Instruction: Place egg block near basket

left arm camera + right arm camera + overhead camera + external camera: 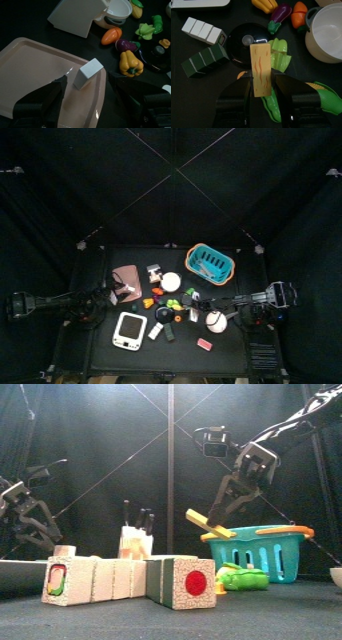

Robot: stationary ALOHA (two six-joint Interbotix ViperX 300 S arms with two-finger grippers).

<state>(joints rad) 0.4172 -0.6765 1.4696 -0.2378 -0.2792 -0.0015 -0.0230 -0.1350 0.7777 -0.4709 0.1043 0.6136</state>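
While the right end effector (261,85) is clamped on the yellow egg block (260,69), it's mid-carry above the counter, near the basket (261,549). Next: lower it beside the rim, release. Left end effector (87,95) sits apart, holding nothing, over the pink tray (33,65).

The basket (265,549) is turquoise with an orange handle. The right claw (262,89) is black and grips a tan wooden strip (260,68) streaked with a wavy reddish line. A pale pink tray (40,75) carries a small white block (89,73). On the black desk (174,353) lie an orange carrot (111,35), a yellow pepper (130,62), a purple eggplant (280,13) and green leafy pieces (280,52). One box (181,581) near the desk's front edge is dark green with a red dot.
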